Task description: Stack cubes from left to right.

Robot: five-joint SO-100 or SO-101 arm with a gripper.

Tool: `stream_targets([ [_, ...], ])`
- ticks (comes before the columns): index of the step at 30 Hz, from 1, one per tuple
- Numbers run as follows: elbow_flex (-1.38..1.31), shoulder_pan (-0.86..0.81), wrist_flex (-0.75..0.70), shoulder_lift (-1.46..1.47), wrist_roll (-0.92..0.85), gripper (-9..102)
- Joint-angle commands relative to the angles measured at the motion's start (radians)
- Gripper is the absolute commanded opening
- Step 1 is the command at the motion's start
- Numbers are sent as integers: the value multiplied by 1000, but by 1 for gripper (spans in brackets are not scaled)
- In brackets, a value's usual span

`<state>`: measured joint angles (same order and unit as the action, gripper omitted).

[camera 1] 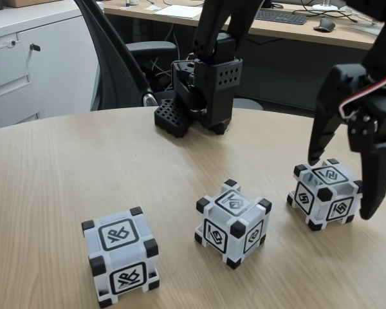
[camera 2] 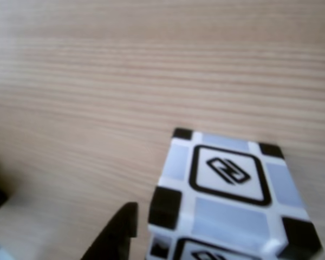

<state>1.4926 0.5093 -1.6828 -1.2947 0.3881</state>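
Three grey-white cubes with black corners stand in a row on the wooden table (camera 1: 83,167). The left cube (camera 1: 120,255) is nearest the front, the middle cube (camera 1: 233,222) is beside it, and the right cube (camera 1: 325,193) is furthest back. My black gripper (camera 1: 341,187) is open and hangs over the right cube, with one finger (camera 1: 318,135) behind its left side and the other (camera 1: 376,187) at its right. In the other view this cube (camera 2: 227,184) lies between the fingertips of the gripper (camera 2: 232,225), and a gap shows beside the left finger (camera 2: 116,235).
The black perforated end of another arm stands at the table's far edge. Behind the table are an office chair (camera 1: 116,58), a desk (camera 1: 276,26) with a keyboard, and a white cabinet (camera 1: 32,64). Bare tabletop stretches to the left.
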Motion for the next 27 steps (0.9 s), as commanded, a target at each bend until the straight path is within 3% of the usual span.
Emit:
stream_targets([
  [1,-6,3,-2,-12,17,37],
  [27,-9,-12,3,67,6,32],
])
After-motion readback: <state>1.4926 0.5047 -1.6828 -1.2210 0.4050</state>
